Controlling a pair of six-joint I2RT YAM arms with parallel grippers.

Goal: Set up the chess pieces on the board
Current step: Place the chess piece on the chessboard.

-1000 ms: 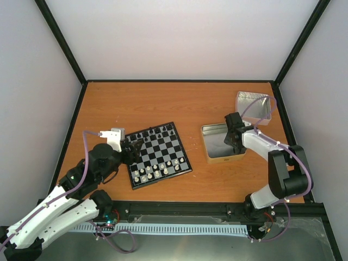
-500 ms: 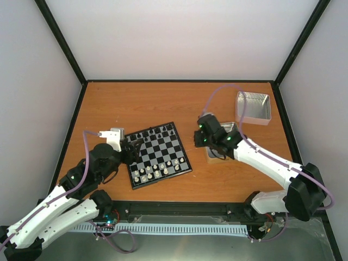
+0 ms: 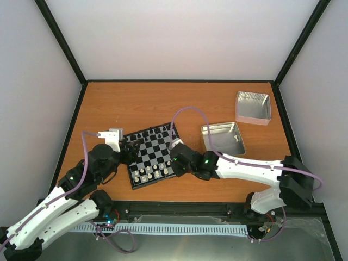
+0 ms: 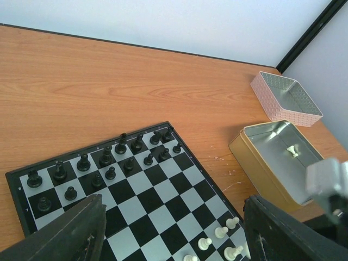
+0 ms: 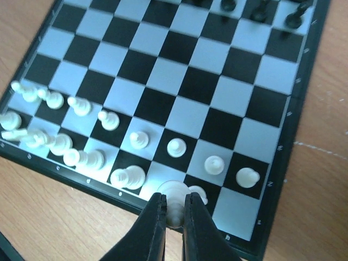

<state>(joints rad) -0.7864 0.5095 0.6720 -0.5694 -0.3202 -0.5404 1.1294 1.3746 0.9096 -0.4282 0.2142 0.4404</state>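
The board point(image 3: 159, 150) lies left of centre on the table. Black chessmen point(image 3: 155, 132) fill its far rows and several white chess pieces point(image 3: 149, 173) stand in its near rows. My right gripper point(image 3: 176, 158) hangs over the near right part of the board point(image 5: 185, 81). In the right wrist view it point(image 5: 174, 204) is shut on a white piece point(image 5: 174, 193), held above the nearest row beside another white piece point(image 5: 198, 193). My left gripper point(image 4: 174, 217) stands open over the board's left side point(image 4: 157, 201) with nothing between its fingers.
An open metal tin point(image 3: 223, 140) sits right of the board and holds one white piece point(image 4: 293, 149). A second tin point(image 3: 253, 106) lies at the back right. Black frame rails run round the table's edges.
My right arm has swung left from the open tin to the board's near right part, shut the whole way. The left arm has stayed still.
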